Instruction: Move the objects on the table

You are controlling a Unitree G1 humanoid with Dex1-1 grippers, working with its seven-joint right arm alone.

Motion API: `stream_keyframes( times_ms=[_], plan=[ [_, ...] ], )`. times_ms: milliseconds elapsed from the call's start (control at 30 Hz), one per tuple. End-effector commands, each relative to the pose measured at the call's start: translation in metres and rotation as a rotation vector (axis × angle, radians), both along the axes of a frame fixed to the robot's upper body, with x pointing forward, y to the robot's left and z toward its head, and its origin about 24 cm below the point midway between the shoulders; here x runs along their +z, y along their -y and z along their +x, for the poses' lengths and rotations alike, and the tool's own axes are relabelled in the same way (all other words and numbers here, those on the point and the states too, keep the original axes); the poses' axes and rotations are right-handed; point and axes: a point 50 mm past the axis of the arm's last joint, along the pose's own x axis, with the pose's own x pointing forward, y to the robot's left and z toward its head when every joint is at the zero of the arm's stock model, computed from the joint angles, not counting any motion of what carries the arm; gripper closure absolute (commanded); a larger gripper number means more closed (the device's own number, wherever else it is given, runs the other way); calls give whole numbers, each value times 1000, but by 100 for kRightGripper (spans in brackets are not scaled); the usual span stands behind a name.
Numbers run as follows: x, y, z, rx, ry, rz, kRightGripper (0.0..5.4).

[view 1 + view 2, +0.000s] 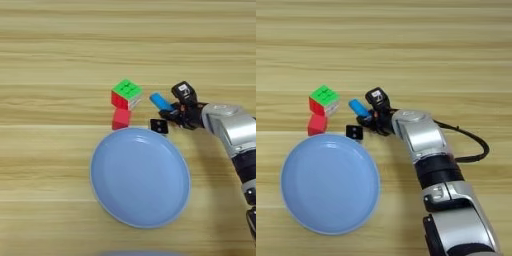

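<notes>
Open surface [125, 45] lies beyond the cluster. Nearer, the blue plate [140, 176] blocks passage. Puzzle cube [125, 93], red cube [121, 119], blue block [160, 101] and black-and-white square [159, 125] crowd the claw [172, 114].

A robot test bench or lab is showing here: the light wooden plank table [60, 60] is filling both views, and just beyond the large round blue plate [330, 183] small toy-like practice pieces are lying beside a silver robot forearm [418, 134].
</notes>
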Motion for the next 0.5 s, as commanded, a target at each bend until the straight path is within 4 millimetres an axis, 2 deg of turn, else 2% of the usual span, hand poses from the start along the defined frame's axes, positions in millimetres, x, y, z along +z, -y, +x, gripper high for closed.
stream_keyframes(
  times_ms=[33,333,433,500],
  plan=[
    [10,11,7,9,58,-88,397],
    [9,15,11,-17,80,-81,399],
    [21,13,15,-22,139,-57,399],
    [36,13,19,-30,200,-32,399]
  ],
)
